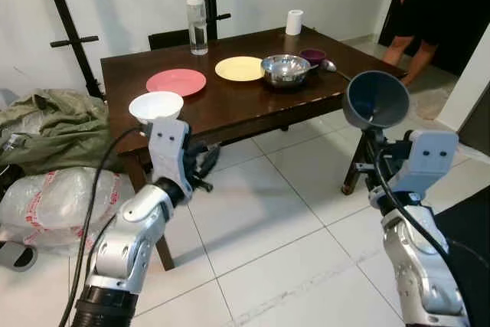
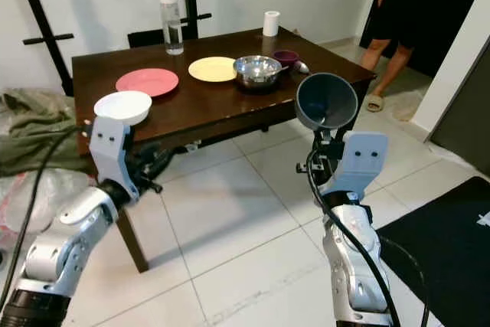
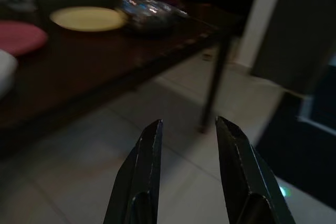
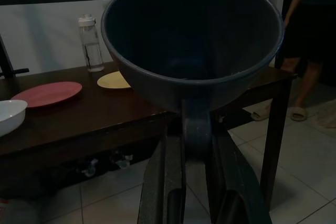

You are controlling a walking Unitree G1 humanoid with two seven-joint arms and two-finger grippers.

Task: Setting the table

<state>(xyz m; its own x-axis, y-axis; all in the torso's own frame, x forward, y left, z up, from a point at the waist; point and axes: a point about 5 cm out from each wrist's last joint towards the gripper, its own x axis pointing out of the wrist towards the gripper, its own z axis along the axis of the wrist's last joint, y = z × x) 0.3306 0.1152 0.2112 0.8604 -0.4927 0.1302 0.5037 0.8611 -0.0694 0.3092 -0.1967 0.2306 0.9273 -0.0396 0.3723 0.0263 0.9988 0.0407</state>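
The right gripper (image 4: 194, 145) is clamped on the handle of a dark blue mug (image 1: 374, 99), holding it tilted with its mouth turned toward the camera, out over the floor just off the near right corner of the table (image 1: 230, 105). The tabletop lies ahead and to the left of the mug, so the right arm is the one placed to set it down. The left gripper (image 3: 189, 150) is narrowly parted and empty, near the white bowl (image 1: 156, 105) at the table's near left edge.

A person (image 1: 429, 5) by the doorway is cut off at the top edge, and the purple bowl (image 1: 312, 56) sits half-hidden behind the steel bowl (image 1: 285, 70).
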